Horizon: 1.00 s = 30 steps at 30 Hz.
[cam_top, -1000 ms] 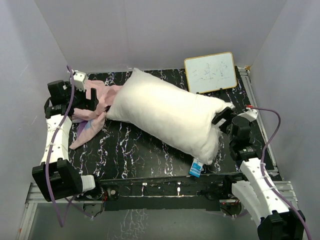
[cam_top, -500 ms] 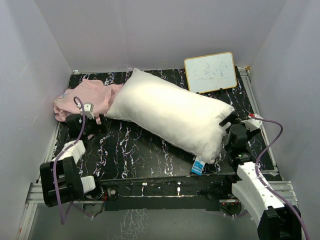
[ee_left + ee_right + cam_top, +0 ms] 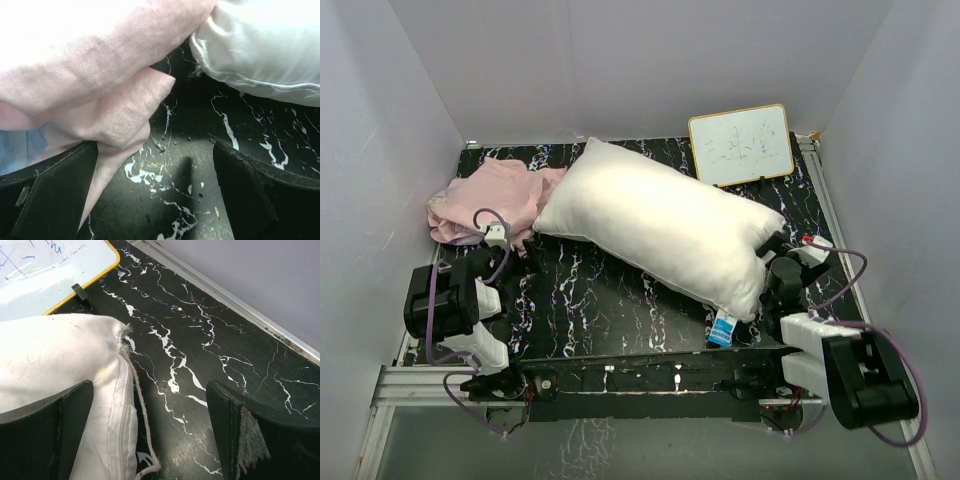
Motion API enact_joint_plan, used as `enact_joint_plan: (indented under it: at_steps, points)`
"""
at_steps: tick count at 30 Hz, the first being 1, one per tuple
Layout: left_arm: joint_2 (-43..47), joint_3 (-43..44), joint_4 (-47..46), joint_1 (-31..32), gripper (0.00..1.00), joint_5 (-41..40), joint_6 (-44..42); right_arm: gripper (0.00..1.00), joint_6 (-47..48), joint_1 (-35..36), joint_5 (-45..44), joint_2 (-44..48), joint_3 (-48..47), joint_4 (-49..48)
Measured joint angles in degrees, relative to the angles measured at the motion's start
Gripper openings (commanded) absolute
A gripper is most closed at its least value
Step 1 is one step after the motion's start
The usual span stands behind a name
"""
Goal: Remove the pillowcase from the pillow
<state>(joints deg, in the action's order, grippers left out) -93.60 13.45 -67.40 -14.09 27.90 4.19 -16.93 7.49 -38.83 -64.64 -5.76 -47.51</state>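
The plain white pillow (image 3: pixel 660 235) lies bare and diagonal across the black marbled table (image 3: pixel 600 300), with its blue-white tag (image 3: pixel 723 327) at the near corner. The pale pink pillowcase (image 3: pixel 485 195) is a crumpled heap at the far left, touching the pillow's left end. My left gripper (image 3: pixel 517 245) is low and open just in front of that heap. In the left wrist view a pink flap of the pillowcase (image 3: pixel 115 115) lies by the left finger (image 3: pixel 55 200), unclamped. My right gripper (image 3: pixel 772 265) is open beside the pillow's right end, and the pillow's zipped edge (image 3: pixel 120 430) reaches between its jaws.
A small yellow-framed whiteboard (image 3: pixel 741 145) leans at the back right, close behind the pillow. White walls close in three sides. A metal rail (image 3: pixel 825 200) runs along the table's right edge. A loose string (image 3: pixel 142 415) hangs off the pillow's seam.
The left arm drew back from the far left toward its base, leaving the pillowcase in a heap. The right gripper opened off the pillow's corner and pulled back toward the near edge.
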Motion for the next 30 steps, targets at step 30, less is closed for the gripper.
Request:
enact_joint_plan:
  at_steps: [30]
  points:
    - [-4.1,-0.2,-7.0,6.6,0.97,-12.1,-2.7,0.98,16.2,-4.3,33.1,-25.0,-4.8,-28.3]
